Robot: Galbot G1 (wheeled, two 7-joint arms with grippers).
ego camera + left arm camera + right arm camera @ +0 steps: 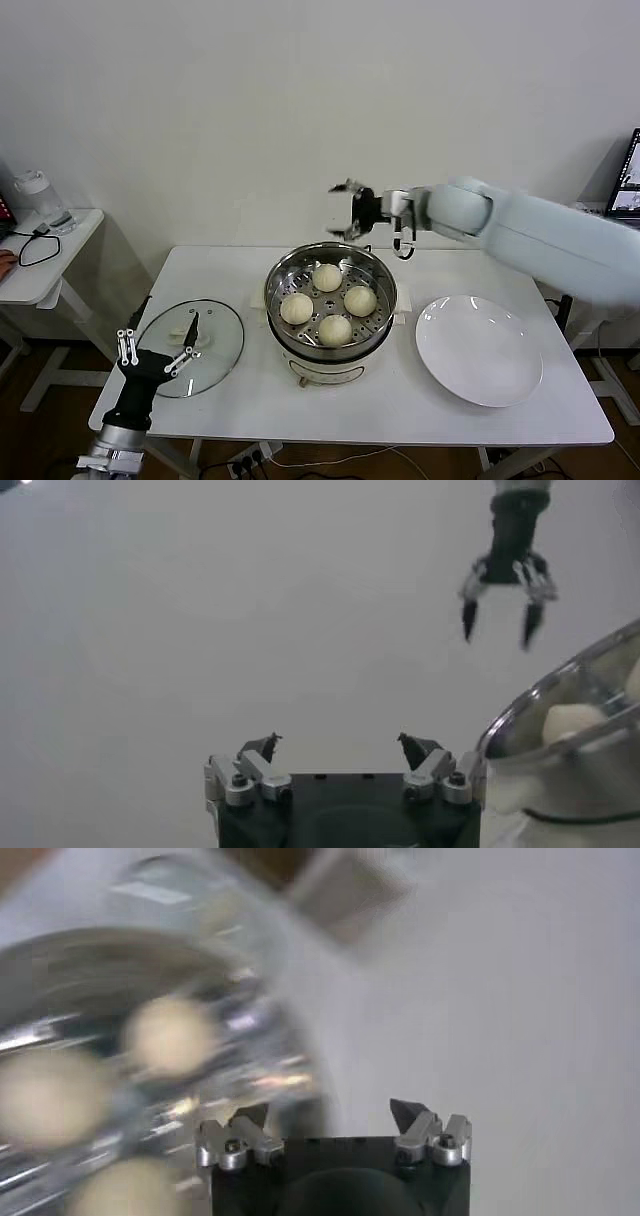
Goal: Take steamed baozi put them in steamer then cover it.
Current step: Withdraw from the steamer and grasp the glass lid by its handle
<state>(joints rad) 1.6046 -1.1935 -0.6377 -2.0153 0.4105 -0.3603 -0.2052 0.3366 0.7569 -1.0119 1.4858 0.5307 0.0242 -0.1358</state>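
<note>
Head view | we are seeing four buns sitting in the steamer | lid lying at its 9 o'clock, glass, fragile, slippery: grasping its handle | left gripper spread open beside it | right gripper hovering open at 12 o'clock, empty.

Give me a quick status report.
Right gripper open, empty, above the steamer's back rim. Left gripper open, over the cover on the table. Four baozi in the steamer, uncovered. Nothing blocking.

Open way down into steamer from above; right gripper behind it, cover and plate beside.
</note>
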